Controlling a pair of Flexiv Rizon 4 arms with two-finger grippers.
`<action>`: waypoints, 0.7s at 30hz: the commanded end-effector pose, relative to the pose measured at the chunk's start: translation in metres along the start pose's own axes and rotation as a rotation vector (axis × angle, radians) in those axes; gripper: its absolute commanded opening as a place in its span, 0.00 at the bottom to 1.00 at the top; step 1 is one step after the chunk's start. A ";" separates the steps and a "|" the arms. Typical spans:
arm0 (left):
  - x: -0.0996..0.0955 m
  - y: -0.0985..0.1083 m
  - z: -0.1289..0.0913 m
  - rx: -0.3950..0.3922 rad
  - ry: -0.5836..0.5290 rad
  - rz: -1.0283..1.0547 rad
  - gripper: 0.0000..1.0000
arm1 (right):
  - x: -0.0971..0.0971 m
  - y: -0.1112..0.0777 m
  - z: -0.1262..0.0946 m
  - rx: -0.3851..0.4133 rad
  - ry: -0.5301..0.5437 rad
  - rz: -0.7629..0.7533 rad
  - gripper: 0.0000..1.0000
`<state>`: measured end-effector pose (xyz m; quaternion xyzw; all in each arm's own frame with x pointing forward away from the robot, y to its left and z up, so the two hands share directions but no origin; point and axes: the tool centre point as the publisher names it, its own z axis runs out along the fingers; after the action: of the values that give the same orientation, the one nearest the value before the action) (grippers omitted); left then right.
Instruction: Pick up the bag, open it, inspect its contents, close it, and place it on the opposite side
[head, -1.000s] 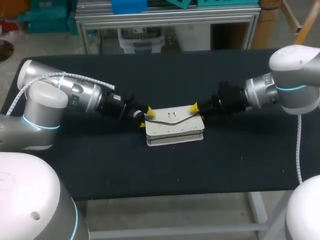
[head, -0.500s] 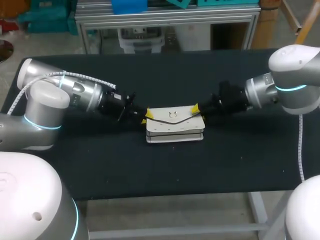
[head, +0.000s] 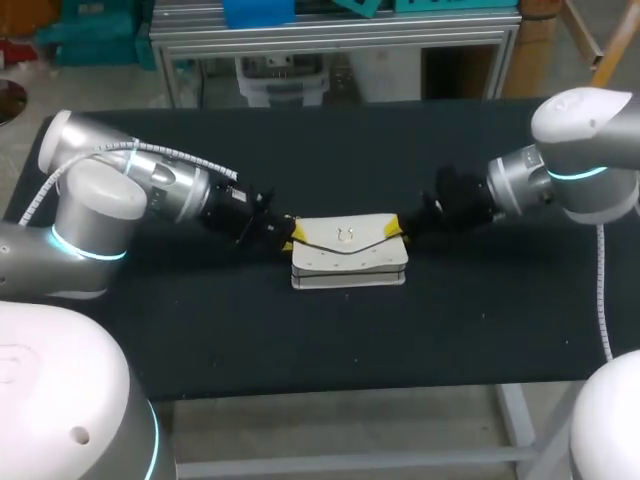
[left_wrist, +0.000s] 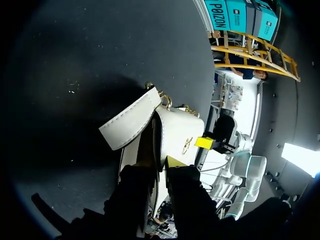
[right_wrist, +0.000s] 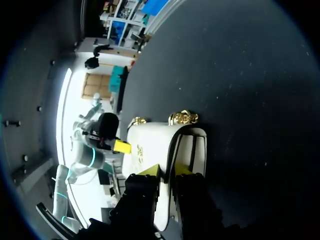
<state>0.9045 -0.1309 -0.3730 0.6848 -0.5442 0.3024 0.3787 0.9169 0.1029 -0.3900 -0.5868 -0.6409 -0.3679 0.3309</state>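
Head view: white bag (head: 349, 252) at the middle of the table (head: 300, 340), pinched at both ends.
Left gripper (head: 289, 236) narrowed onto the bag's left end, right gripper (head: 397, 226) narrowed onto its right end, an edge of the bag caught between each pair of fingers. Resting on the cloth or just above it, hard to tell. Flap (head: 345, 233) down over the front; probably the closing step, carry to the opposite side not yet done. Best handled by keeping both pinches level and equally firm, pressing the flap flat before any lift, avoiding a pull outward at the ends, and minding the loose strap (left_wrist: 131, 119) ahead of the left fingers for snags.
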 end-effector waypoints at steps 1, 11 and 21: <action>0.004 0.001 0.007 0.008 0.001 0.008 0.51 | 0.004 0.003 0.003 -0.005 -0.012 -0.009 0.13; 0.009 -0.008 0.005 0.010 0.016 -0.019 0.64 | 0.004 0.013 -0.002 -0.029 -0.011 -0.009 1.00; 0.007 -0.018 0.001 -0.002 0.050 -0.064 0.48 | 0.005 0.021 -0.006 -0.061 0.023 0.004 0.89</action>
<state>0.9199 -0.1333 -0.3664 0.6964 -0.5129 0.3059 0.3980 0.9362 0.1018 -0.3780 -0.5957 -0.6242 -0.3924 0.3187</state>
